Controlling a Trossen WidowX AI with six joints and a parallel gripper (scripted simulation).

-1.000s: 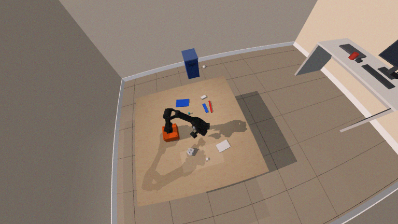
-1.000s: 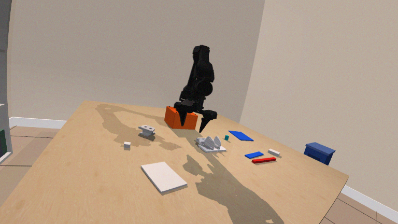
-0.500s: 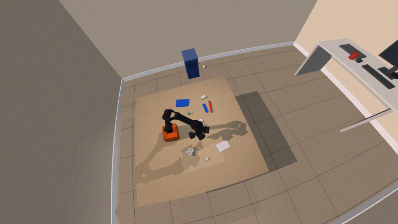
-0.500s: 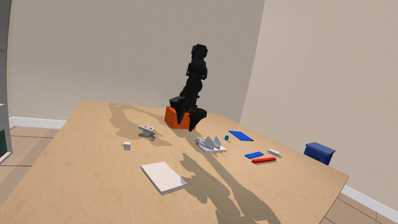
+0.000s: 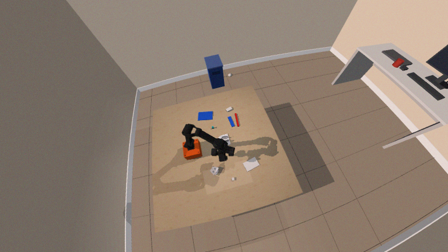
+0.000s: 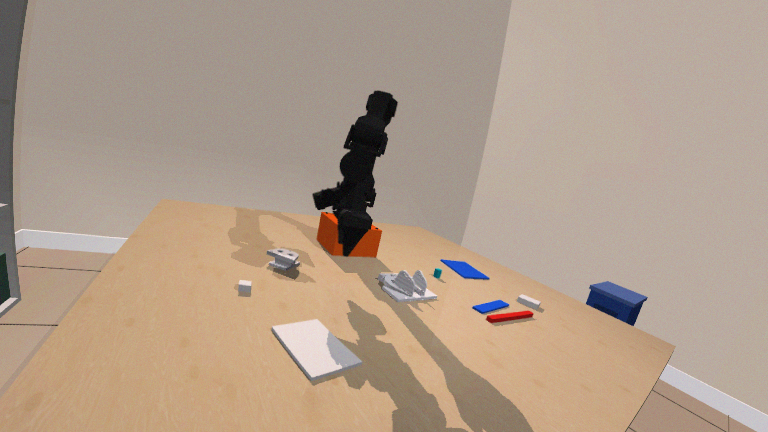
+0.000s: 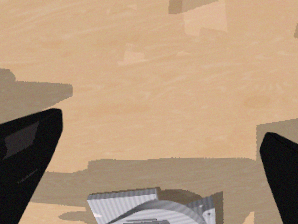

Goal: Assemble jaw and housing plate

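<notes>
My gripper (image 5: 223,153) (image 6: 349,251) (image 7: 165,131) is open and empty, above the table between the jaw assembly and the housing plate. The white base (image 6: 424,296) (image 7: 117,204) stands on the table, partly cut off at the wrist view's bottom edge. Two grey jaws stand side by side on it: one jaw (image 6: 404,283) and the other jaw (image 6: 419,281). The pins and the gear teeth are too small or hidden to judge. The grey housing plate (image 5: 214,170) (image 6: 284,252), with two holes, rests raised on a small support, apart from the base.
A white flat panel (image 5: 251,164) (image 6: 316,349) and a small white cube (image 5: 233,178) (image 6: 244,286) lie on the table. A blue panel (image 5: 205,115) (image 6: 465,269), a teal cylinder (image 6: 437,272), a blue strip (image 6: 490,306), a red bar (image 6: 510,316) and a white block (image 6: 529,301) lie beyond the base.
</notes>
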